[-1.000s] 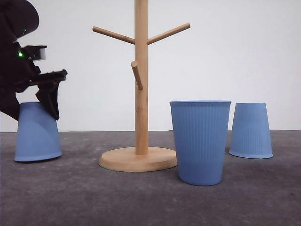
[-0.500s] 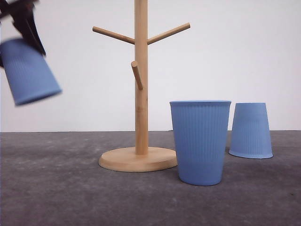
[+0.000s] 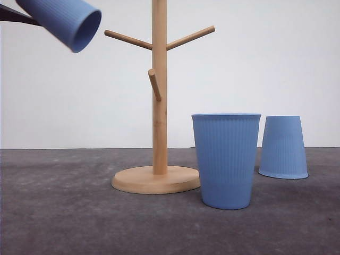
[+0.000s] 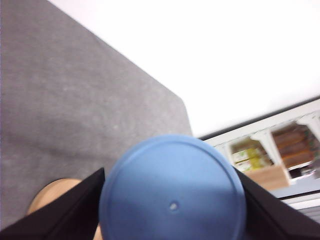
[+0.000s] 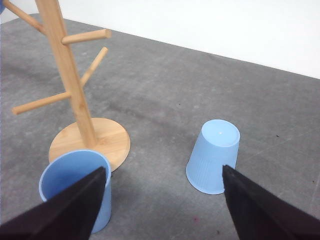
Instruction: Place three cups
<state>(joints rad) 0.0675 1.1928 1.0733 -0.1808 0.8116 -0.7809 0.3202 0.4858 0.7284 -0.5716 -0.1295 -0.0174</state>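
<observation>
Ribbed light-blue tapered cup [image 3: 64,20] carried high, left of the wooden peg tree [image 3: 159,106]

Left gripper [image 4: 170,200] clamps its base, mouth tilted toward a peg, presumably for hanging; upright cup [image 3: 227,159] stands near the tree's base, inverted cup [image 3: 283,147] beyond; right gripper [image 5: 162,200] spread, empty.

The surface [image 3: 64,212] is a dark grey, slightly mottled mat that runs back to a plain white wall. On it stands a wooden cup tree [image 3: 159,106] on a round base. Just beside that base an upright blue cup [image 3: 226,159] stands mouth up. Farther back, an upside-down cup [image 3: 283,147] rests on its rim.
</observation>
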